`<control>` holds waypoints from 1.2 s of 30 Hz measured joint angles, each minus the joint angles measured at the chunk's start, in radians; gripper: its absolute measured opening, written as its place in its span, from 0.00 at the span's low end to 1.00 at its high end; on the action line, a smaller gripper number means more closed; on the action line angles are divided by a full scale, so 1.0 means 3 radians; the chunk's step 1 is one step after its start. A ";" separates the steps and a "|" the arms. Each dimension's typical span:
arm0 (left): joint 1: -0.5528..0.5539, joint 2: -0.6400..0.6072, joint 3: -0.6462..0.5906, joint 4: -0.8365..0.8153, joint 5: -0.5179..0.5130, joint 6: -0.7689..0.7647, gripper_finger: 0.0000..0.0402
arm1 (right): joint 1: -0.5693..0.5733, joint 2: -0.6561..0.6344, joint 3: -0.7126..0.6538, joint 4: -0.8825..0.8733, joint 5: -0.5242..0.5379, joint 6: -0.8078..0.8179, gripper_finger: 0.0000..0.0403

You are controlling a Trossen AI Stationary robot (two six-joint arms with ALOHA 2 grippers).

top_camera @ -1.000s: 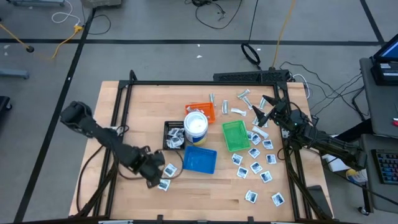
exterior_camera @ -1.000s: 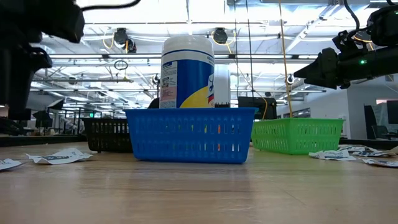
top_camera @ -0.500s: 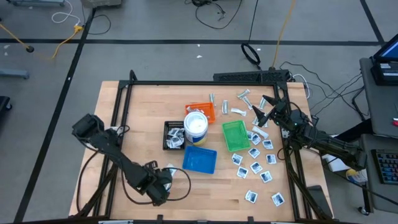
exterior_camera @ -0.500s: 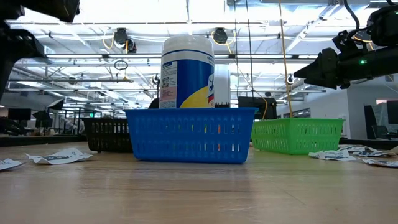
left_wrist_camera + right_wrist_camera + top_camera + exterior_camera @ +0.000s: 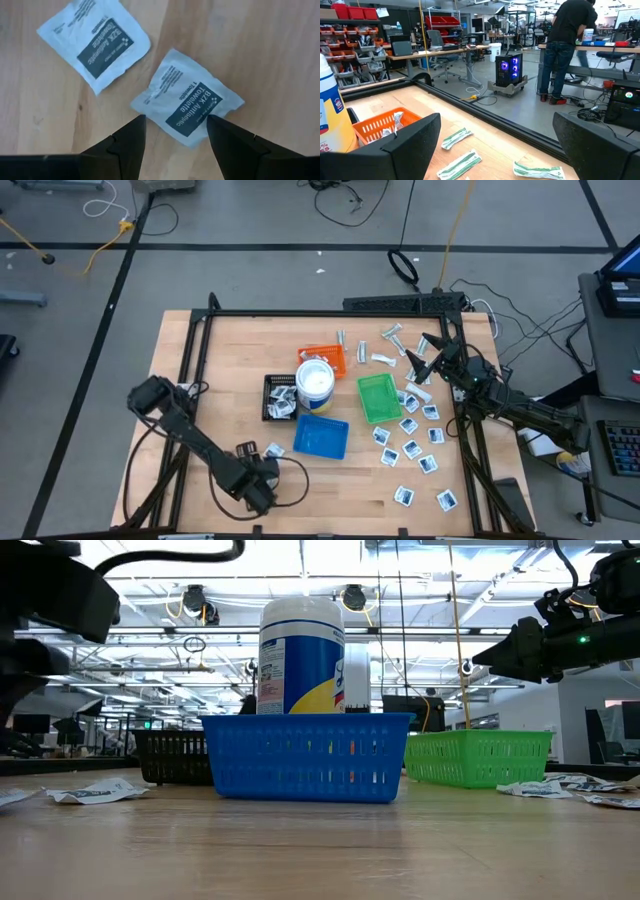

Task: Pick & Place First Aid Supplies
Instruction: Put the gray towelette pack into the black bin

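Two white square packets with dark-blue print lie flat on the wood near the table's front left. My left gripper (image 5: 175, 122) points straight down over the nearer packet (image 5: 189, 106). It is open, with a finger on either side of that packet's corner and not touching it. The other packet (image 5: 97, 44) lies just beyond. In the high view this gripper (image 5: 257, 486) hides the packet below it. My right gripper (image 5: 424, 352) waits open and level at the far right, clear of everything. Many more packets (image 5: 410, 448) lie scattered on the right.
A blue tray (image 5: 321, 437), a black tray (image 5: 280, 397), an orange tray (image 5: 330, 358) and a green tray (image 5: 378, 397) ring a white tub (image 5: 315, 380) at mid-table. Wrapped strips (image 5: 386, 340) lie at the far side. A person stands in the room beyond (image 5: 567, 45).
My left gripper has moved toward the table's near edge and downward. It now stands over the packet that lay in front of it and hides it from above. Its finger gap shows no change. The packets have not moved.
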 joint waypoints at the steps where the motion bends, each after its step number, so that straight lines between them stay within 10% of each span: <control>1: -0.0003 0.0014 0.0002 0.0012 0.0002 0.0029 0.54 | 0.0001 0.0000 0.0000 0.0000 0.0000 0.0000 0.94; 7: -0.0001 0.0085 0.0006 0.0002 0.0157 0.0179 0.48 | 0.0001 0.0000 0.0000 0.0000 0.0001 0.0000 0.94; 16: -0.0013 0.0098 -0.0001 0.0008 0.0240 0.0366 0.03 | 0.0001 0.0000 0.0000 0.0000 0.0000 0.0000 0.94; 36: -0.0050 -0.0804 -0.0018 -0.0389 0.0456 0.0971 0.00 | 0.0000 -0.0001 -0.0001 0.0000 0.0000 0.0001 0.94</control>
